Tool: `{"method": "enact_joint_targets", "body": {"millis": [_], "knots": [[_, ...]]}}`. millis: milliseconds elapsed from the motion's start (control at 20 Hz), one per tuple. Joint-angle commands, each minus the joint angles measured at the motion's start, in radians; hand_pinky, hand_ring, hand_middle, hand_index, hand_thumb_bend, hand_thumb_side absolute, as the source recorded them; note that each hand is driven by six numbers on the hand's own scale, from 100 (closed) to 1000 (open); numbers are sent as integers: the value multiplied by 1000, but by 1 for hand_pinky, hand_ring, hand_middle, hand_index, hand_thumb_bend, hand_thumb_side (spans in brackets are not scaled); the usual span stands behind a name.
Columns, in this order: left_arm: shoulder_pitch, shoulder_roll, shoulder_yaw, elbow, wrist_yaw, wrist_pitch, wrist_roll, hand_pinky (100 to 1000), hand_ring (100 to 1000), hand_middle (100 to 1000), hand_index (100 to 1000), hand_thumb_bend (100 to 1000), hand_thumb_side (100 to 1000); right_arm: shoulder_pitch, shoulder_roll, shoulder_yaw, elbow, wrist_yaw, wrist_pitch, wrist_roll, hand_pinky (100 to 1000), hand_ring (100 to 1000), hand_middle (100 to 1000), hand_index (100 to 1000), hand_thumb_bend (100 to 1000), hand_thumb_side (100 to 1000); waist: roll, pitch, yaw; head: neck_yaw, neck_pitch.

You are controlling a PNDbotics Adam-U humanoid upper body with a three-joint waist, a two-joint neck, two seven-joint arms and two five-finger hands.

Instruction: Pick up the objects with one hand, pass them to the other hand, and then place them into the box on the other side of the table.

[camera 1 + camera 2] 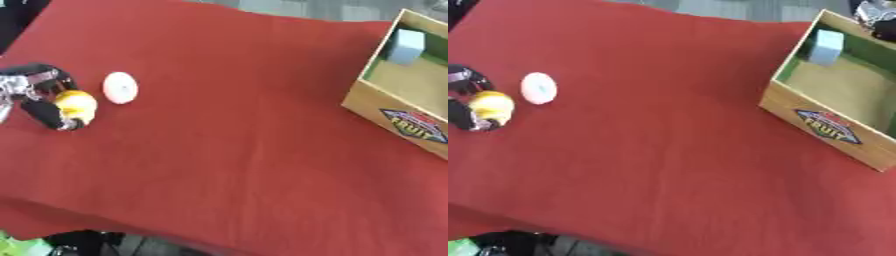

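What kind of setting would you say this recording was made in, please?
Probably a lab or test bench: a table under a red cloth, a wooden box marked FRUIT, and the left robot hand curled round a yellow object.

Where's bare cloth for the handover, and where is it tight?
The widest free patch is the red cloth between the white round object and the wooden box. The box floor beside the pale blue block is also bare. It is crowded at far left, where the left hand grips the yellow object.
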Motion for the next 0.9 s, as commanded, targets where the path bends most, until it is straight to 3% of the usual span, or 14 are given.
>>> {"method": "enact_joint_targets", "body": {"millis": [50,500,900], "knots": [[-1,39,24,-35,20,7,31,826,726,704,634,336,100,-17,-25,-4,-19,-8,-4,-1,861,901,726,868,274,200,12,-30,3,0,-8],[26,28,58,-100,74,25,112,812,674,677,613,315,100,-16,-27,-5,-25,-14,-3,-4,861,901,726,868,261,198,10,-32,7,-3,-10],[45,13,80,-203,199,27,307,796,599,636,583,301,100,-18,-28,-1,-39,-27,-4,-4,861,900,727,867,252,190,6,-34,10,-14,-9]]}}
